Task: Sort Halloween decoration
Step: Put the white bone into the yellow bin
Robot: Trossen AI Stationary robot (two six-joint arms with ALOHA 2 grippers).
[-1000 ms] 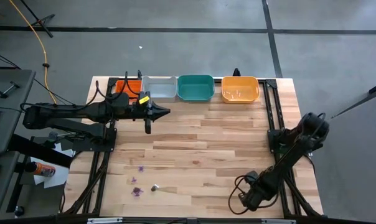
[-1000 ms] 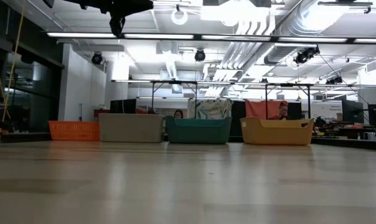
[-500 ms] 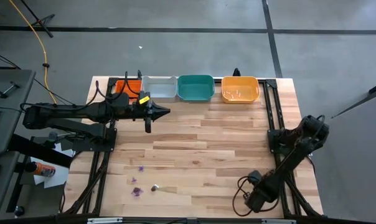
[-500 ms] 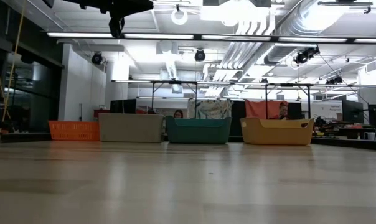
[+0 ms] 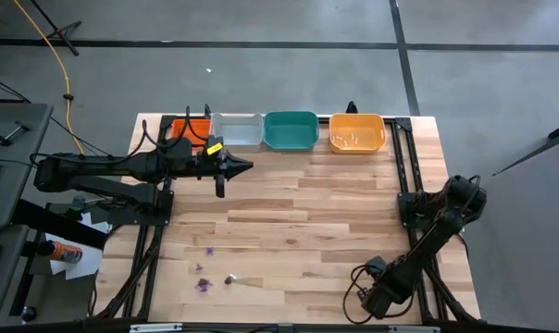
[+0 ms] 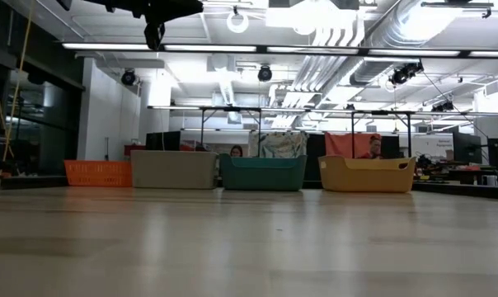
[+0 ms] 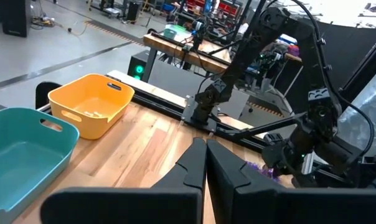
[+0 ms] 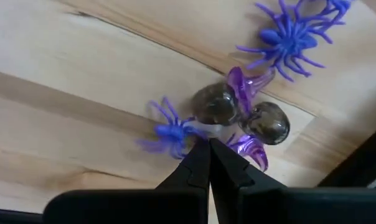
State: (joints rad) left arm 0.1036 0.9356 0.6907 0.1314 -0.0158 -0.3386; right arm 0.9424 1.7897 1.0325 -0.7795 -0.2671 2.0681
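Note:
Several tiny purple trinkets (image 5: 204,285) and a dark one (image 5: 229,277) lie on the table's near left part. More lie under my right gripper (image 8: 208,144): a small purple spider (image 8: 170,132), a larger purple spider (image 8: 286,37) and two dark glassy balls (image 8: 216,106) joined by a purple piece. My right gripper (image 5: 365,301) is low at the near right corner, shut, its tips beside the small spider. My left gripper (image 5: 235,166) is shut and empty, raised high (image 6: 154,31) in front of the grey tray (image 5: 236,131). My right gripper points down at the table with shut fingers (image 8: 197,163). Its tips end right at the legs of the small purple spider (image 8: 183,138) and below the dark balls. I cannot tell whether they touch the spider or the wood.
Four trays stand in a row along the far edge: red-orange (image 5: 194,128), grey, green (image 5: 291,129) and orange (image 5: 357,131), the orange one holding a few pale bits. Black arm frames (image 5: 407,176) run along both sides. Bare wood lies in the table's middle.
My right arm has settled a little toward the table's near edge, its elbow sinking slightly. My left arm has held still, and the trinkets on the near left have not moved.

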